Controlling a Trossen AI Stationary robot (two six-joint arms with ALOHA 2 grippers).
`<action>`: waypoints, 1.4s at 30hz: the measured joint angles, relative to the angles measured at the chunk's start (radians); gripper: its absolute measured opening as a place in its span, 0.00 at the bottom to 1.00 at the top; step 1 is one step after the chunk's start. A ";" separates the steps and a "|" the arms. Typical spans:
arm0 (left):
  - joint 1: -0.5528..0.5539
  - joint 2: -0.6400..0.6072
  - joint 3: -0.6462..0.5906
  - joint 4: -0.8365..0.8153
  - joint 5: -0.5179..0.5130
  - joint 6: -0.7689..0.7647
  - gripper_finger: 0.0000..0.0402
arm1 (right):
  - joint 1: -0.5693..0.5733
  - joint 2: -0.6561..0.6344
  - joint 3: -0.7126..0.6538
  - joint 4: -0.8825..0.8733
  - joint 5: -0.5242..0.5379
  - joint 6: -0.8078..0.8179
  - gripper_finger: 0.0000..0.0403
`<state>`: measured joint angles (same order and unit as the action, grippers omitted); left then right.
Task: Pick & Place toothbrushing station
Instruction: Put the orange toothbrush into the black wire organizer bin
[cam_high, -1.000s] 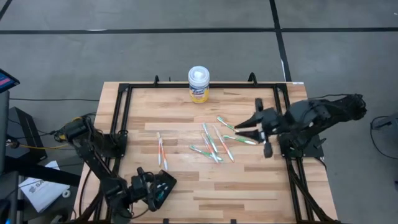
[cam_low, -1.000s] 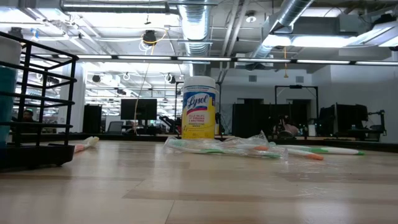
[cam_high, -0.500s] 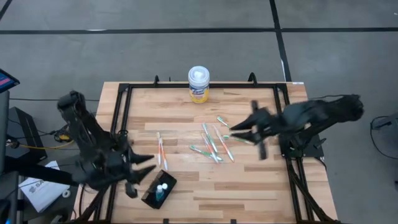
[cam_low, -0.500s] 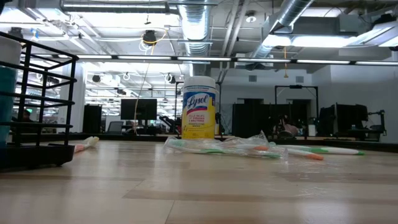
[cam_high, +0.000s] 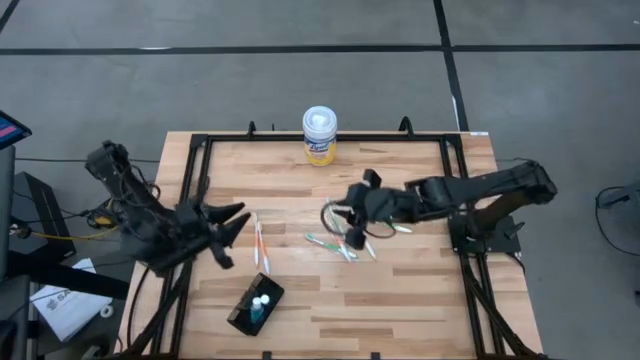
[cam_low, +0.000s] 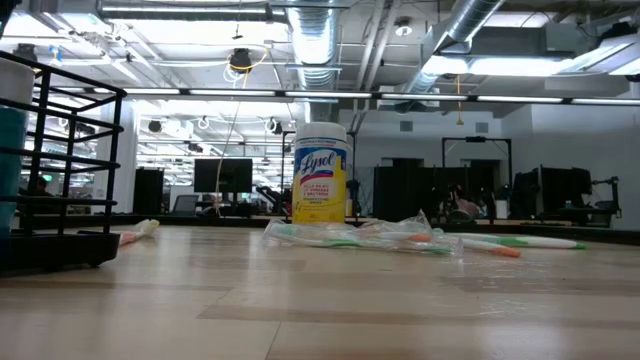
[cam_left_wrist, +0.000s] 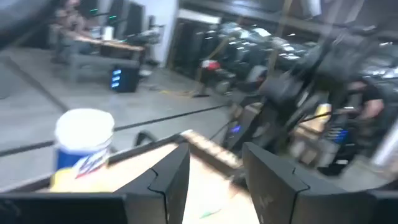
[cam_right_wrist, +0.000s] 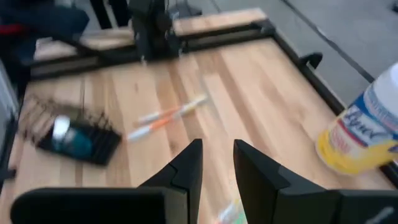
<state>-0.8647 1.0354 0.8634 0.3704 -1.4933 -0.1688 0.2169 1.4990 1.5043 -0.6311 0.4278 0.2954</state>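
The left gripper (cam_high: 228, 232) hangs empty with its fingers parted near the desk's left edge, clear of the toothbrushing station (cam_high: 255, 304), which sits alone by the front edge. The placing looks done. Further right, the right gripper (cam_high: 345, 222), fingers slightly parted and holding nothing visible, hovers over the loose toothbrushes (cam_high: 340, 235) mid-desk; next it likely picks one. Bare wood between leaves room.

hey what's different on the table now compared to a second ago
The left pincer rose away from the toothbrushing station, now standing free near the table's front edge, and drew back toward the left rail. The right pincer reached in over the toothbrushes. The wipes canister stayed put.
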 joint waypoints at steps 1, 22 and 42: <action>0.010 -0.010 -0.040 -0.004 -0.003 -0.061 0.36 | -0.021 0.000 0.000 0.039 -0.024 -0.017 0.20; 0.687 -0.030 -0.355 -0.080 1.148 -0.520 0.19 | -0.464 -0.062 0.002 0.388 -0.501 -0.103 0.20; 1.362 0.000 -0.356 -0.647 1.685 -0.304 0.31 | -0.548 -0.054 0.002 0.342 -0.401 -0.057 0.20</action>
<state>0.4969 1.0357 0.5072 -0.2764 0.1920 -0.4730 -0.3309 1.4448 1.5059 -0.2891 0.0267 0.2387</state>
